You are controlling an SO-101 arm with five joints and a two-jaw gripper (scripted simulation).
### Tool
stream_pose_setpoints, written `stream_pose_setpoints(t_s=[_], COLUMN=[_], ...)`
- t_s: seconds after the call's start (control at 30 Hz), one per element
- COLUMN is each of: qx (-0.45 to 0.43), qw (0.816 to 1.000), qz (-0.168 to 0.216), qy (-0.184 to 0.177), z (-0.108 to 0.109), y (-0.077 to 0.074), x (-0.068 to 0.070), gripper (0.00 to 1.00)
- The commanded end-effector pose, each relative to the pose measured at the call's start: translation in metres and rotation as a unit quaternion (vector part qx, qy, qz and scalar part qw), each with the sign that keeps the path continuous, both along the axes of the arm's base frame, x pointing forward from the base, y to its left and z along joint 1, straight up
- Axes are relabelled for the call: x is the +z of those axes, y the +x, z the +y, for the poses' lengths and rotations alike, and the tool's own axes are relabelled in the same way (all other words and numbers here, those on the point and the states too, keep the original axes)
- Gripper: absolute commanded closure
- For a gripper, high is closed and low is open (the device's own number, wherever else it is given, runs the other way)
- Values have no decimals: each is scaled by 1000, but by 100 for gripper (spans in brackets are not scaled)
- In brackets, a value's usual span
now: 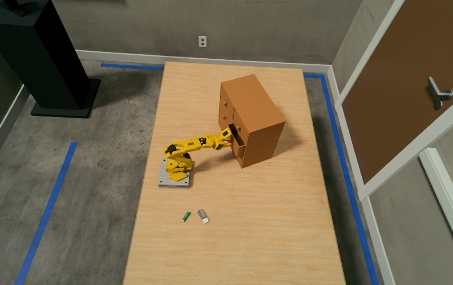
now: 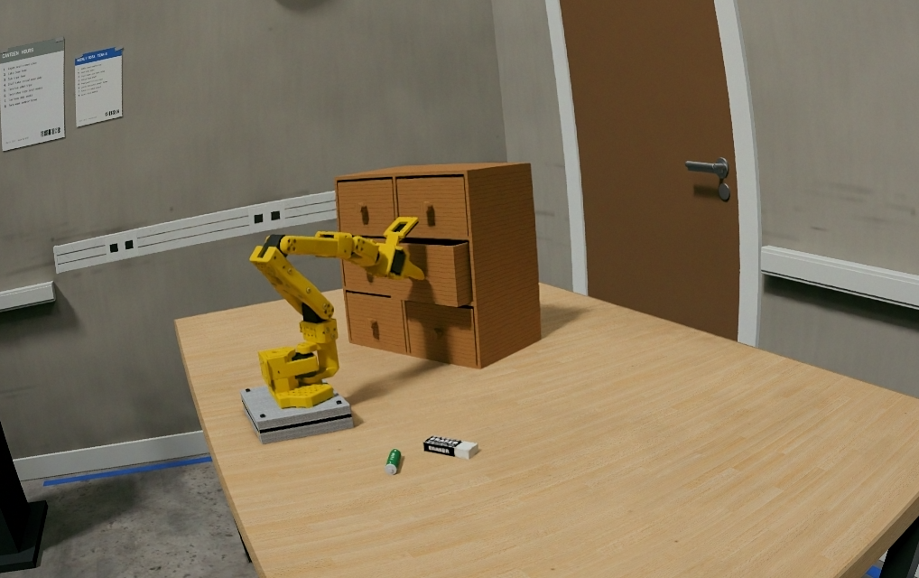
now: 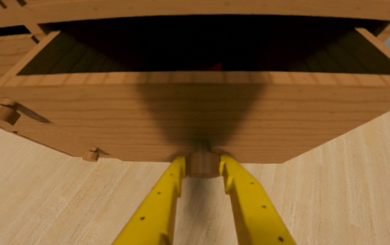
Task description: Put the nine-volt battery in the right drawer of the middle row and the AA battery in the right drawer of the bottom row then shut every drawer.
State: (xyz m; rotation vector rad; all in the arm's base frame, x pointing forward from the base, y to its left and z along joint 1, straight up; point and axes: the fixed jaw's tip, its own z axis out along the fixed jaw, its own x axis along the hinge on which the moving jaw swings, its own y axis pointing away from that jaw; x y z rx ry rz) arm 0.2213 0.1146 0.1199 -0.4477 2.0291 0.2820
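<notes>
Top view, from the left: the yellow arm (image 1: 189,144) (image 2: 296,287) stands on a grey base plate (image 1: 163,181) (image 2: 305,431) on the bench (image 1: 256,219) (image 2: 592,431) (image 3: 54,199). Next, the green AA battery (image 1: 185,216) (image 2: 393,461) lies on the bench, near an eraser (image 1: 203,216) (image 2: 450,447) in a black-and-white sleeve. Further right, the claw (image 1: 230,142) (image 2: 418,275) (image 3: 203,166) is closed to a narrow gap, its fingers pinching the knob (image 3: 203,168) of the middle row's right drawer (image 1: 239,150) (image 2: 445,275) (image 3: 207,103). That drawer is partly out of the wooden chest (image 1: 253,102) (image 2: 503,265) (image 3: 207,8). Inside, the wrist view shows a sliver of a red thing (image 3: 217,67) in shadow; whether it is the nine-volt battery, I cannot tell.
</notes>
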Motion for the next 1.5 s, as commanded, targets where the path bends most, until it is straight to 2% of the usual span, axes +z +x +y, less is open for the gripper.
stream_pose_setpoints(t_s=[0.0,0.83,1.47], qx=[-2,-3,-3], qw=[1000,1000,1000], qz=[-5,-5,-5], qy=[-1,-2,-2], z=[1,10,12], y=[6,26,32], x=[2,2,2], gripper=[100,100,100])
